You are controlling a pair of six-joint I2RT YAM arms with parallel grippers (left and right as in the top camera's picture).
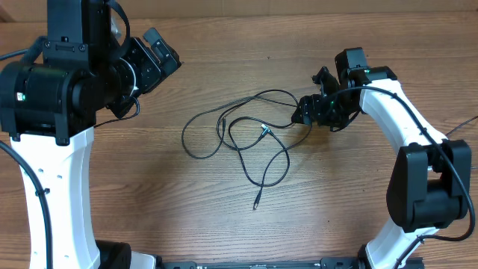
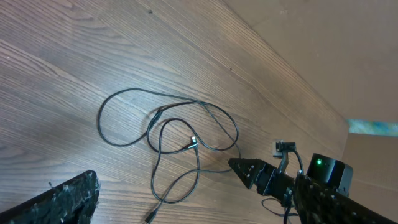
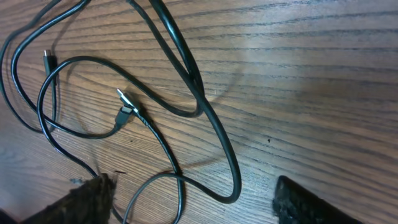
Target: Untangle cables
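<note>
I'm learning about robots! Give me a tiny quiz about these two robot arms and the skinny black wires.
1. True or false: the left gripper holds the thin black looped cables.
2. The cables lie on: A) a brown wooden table, B) a metal tray, C) a cloth.
3. Fill in: the gripper closest to the cables is the ____ one.
Key: 1 false; 2 A; 3 right gripper.

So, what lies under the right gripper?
A loop of the cables lies on the wooden table below the open right gripper, between its fingers. In the overhead view, the gripper hides where that loop turns.
</note>
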